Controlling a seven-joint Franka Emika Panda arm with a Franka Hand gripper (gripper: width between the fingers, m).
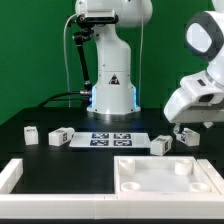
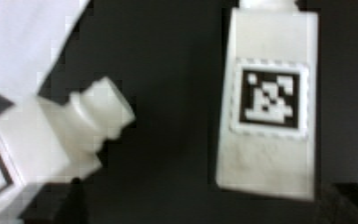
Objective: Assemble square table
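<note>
**Open hand over loose legs, tabletop untouched**

The hand hung low over the black table at the exterior view's right. Its jaws were spread wide and it held nothing. In the wrist view only dark table showed between two loose legs, and neither was touched.

The tabletop slab of the square table lay flat at the front of the table, toward the exterior view's right. Round hollows showed near its far corners, and no leg was fitted to it.

The legs lay scattered behind it. The outer leg and the second leg sat toward the exterior view's left, near each other but apart. The near leg rested just beyond the slab's far edge, beside the hand. A small white piece lay right under the hand, too blurred to read.

In the wrist view, the tagged leg lay straight with its black-and-white tag facing up. The pegged leg lay at a slant, its round stub end pointing toward the other.

The marker board lay flat in front of the arm's base, between the two groups of legs. A white rail frame edged the front corner at the exterior view's left.
</note>
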